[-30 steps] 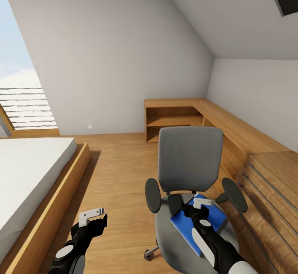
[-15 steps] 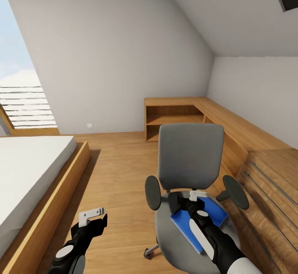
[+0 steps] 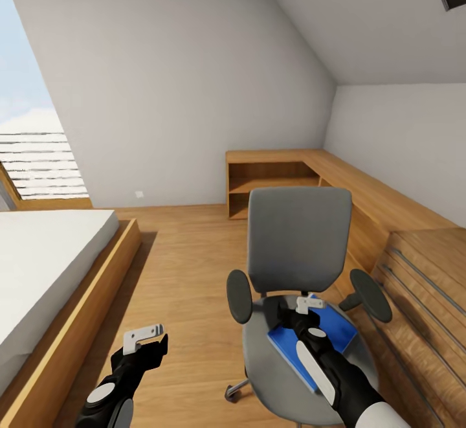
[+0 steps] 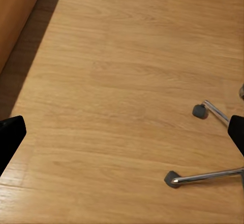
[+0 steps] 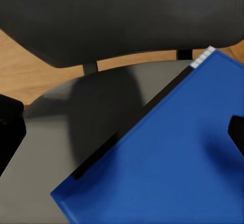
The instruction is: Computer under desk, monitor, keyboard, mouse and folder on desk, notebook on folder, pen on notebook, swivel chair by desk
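The grey swivel chair (image 3: 298, 240) stands on the wooden floor, its back toward the far wall. On its seat lies the blue folder (image 3: 338, 332), seen close in the right wrist view as a blue cover (image 5: 178, 158) with a dark strip along one edge. My right gripper (image 3: 301, 303) hovers open over the folder's far corner, near the backrest, with its fingers (image 5: 11, 127) spread wide above seat and folder. My left gripper (image 3: 146, 337) hangs open over bare floor left of the chair, and the chair's metal legs and casters (image 4: 199, 110) appear beyond it.
A bed (image 3: 45, 266) on a wooden frame fills the left side. A light wooden counter with open shelves (image 3: 278, 179) runs along the far and right walls, ending in wooden drawers (image 3: 424, 285) close to the chair's right armrest. Floor lies open between bed and chair.
My right gripper has moved forward over the folder toward the chair's backrest. The head view has shifted slightly. The left arm has stayed put.
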Robot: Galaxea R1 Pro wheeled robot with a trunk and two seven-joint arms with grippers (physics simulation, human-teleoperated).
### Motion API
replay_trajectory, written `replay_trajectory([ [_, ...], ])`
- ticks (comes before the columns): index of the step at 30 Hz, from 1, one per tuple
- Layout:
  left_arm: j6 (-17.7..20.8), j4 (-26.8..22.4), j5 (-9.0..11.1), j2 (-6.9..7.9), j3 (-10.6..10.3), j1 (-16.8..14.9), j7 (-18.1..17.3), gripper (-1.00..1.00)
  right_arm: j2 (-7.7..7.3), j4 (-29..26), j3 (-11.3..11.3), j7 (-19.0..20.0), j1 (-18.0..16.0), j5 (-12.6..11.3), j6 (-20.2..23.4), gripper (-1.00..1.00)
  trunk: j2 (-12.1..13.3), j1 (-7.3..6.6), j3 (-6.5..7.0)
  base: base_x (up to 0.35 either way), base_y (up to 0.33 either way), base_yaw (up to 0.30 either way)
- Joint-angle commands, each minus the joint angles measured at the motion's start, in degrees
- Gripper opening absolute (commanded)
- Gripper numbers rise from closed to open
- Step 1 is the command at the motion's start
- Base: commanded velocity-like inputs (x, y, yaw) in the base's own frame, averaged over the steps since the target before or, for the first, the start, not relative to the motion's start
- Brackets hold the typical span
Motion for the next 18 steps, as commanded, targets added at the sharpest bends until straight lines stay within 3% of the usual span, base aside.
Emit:
replay_trajectory([
  [1, 0.19, -0.08, 0.61, 0.00, -0.07, -0.01, 0.51, 1.00, -0.10, -0.12, 0.31, -0.51, -0.05, -0.46, 0.22, 1.00, -0.45, 0.23, -0.24, 0.000, 0.000, 0.000],
  [18, 0.19, -0.08, 0.61, 0.00, -0.15, -0.02, 0.51, 1.00, -0.23, -0.10, 0.29, -0.51, -0.05, -0.75, 0.24, 1.00, -7.26, 3.96, -3.29, 0.000, 0.000, 0.000],
])
